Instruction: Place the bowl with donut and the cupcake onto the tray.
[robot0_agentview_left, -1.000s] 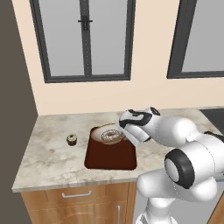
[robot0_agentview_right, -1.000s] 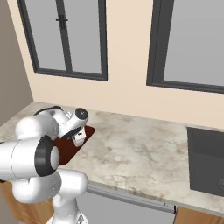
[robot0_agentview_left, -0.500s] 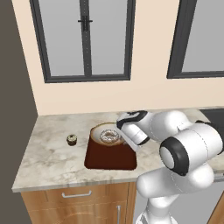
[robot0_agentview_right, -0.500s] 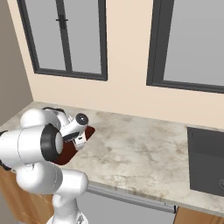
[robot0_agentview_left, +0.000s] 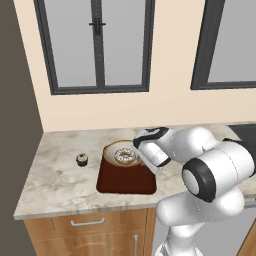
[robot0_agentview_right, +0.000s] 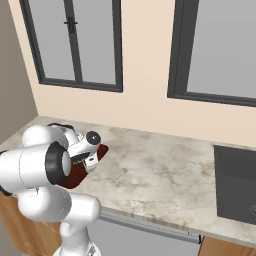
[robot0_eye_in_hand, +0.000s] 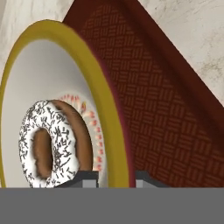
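You can't see the bowl's (robot0_agentview_left: 121, 155) right rim in the left base view, the wrist covers it. Arm hides most of the tray (robot0_agentview_right: 84, 169) in the right base view. Cupcake (robot0_agentview_left: 82, 160) too small for detail.

no readable text, labels or signs

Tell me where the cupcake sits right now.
In the left base view the cupcake stands on the marble counter, left of the tray and apart from it, toward the counter's left end.
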